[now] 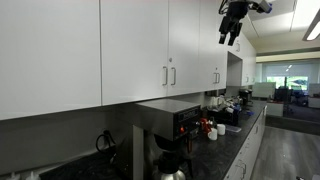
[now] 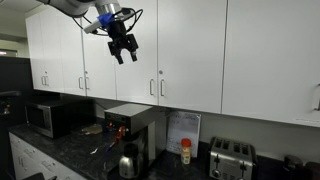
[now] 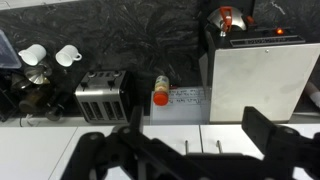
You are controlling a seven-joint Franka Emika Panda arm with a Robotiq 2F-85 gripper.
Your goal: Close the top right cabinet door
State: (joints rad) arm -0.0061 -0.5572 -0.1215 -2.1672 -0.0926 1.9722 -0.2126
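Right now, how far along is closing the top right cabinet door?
Done, it seems: every white door in both exterior views sits flush, none visibly ajar. In hand: nothing; the gripper hangs in front of the doors, jaws open and empty, touching no handle. Left: probably only backing away, though I cannot tell which door is the target.

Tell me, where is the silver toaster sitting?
In an exterior view the toaster stands on the dark countertop at the picture's lower right, beside a red-capped bottle, under white wall cabinets.
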